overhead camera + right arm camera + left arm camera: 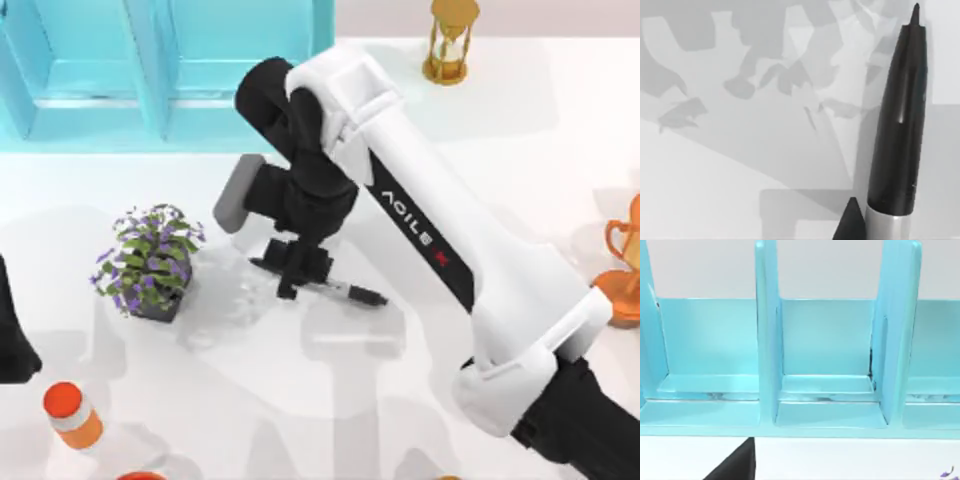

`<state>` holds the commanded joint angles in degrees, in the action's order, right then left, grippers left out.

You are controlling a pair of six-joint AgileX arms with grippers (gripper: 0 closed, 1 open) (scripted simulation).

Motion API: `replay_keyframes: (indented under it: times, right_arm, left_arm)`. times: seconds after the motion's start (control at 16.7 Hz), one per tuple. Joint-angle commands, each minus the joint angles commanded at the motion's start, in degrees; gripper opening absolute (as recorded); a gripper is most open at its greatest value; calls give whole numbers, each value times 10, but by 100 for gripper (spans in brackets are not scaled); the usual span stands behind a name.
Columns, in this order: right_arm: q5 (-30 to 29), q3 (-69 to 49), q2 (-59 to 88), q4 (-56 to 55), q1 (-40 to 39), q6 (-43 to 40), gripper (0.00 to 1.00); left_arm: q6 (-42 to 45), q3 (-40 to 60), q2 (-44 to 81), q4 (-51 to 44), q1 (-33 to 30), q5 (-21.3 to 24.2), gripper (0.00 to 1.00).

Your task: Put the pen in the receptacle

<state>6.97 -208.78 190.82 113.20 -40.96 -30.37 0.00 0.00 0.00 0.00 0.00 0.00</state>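
The right hand (296, 268) sits low over the pen (345, 292) beside the potted plant (150, 260), grasping step; I cannot tell its finger state, and next it must lift toward the blue receptacle (170, 65)

Pen (350, 292) middle hidden beneath right claw (300, 268); finger gap indiscernible.

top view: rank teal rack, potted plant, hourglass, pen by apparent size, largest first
1. teal rack, cut off by the frame edge
2. potted plant
3. hourglass and pen: too close to rank; the right pincer covers part of the pen.
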Motion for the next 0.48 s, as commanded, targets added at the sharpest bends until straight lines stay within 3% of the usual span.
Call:
replay_keyframes:
  times: [0.12, 0.48]
  right_arm:
    - [0, 0, 0, 0, 0, 0, 2]
    - [0, 0, 0, 0, 0, 0, 0]
  left_arm:
    - [0, 0, 0, 0, 0, 0, 100]
    - [0, 0, 0, 0, 0, 0, 100]
